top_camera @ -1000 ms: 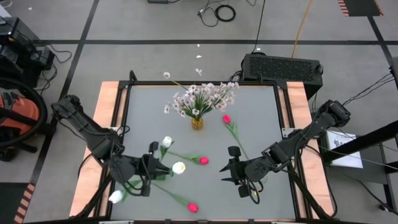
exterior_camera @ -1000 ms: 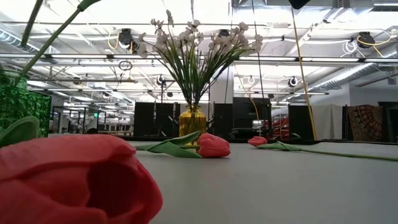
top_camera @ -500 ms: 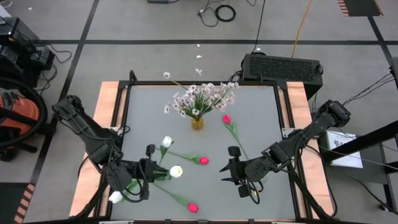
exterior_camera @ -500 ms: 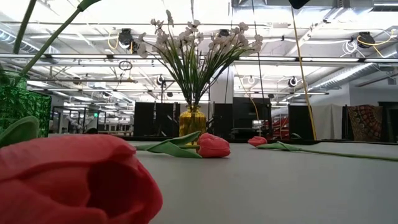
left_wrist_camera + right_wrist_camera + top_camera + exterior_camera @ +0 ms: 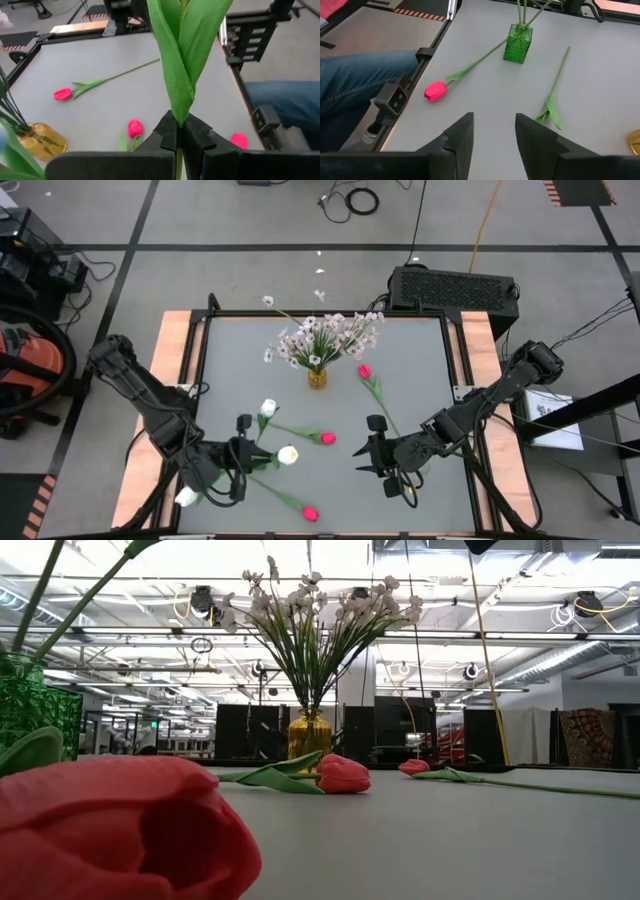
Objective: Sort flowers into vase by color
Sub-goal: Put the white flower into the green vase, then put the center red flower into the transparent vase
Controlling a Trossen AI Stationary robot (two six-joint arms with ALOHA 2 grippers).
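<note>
Left tool (image 5: 243,455), clamped on a white tulip's (image 5: 288,453) stem, shifts slightly near the green vase (image 5: 518,43); right tool (image 5: 372,452) waits half-open, empty.

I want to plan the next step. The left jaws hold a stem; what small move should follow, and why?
Probably the left gripper should let go of its white tulip, its stem now in the green vase. Its jaws are shut on that tulip, and the vase already holds stems.

End effector (image 5: 492,137): right arm's, fingers apart, empty.
Green vase (image 5: 518,44): upright on bench (image 5: 600,85), holding stems.
Pink tulip (image 5: 436,91): lying by bench edge.
</note>
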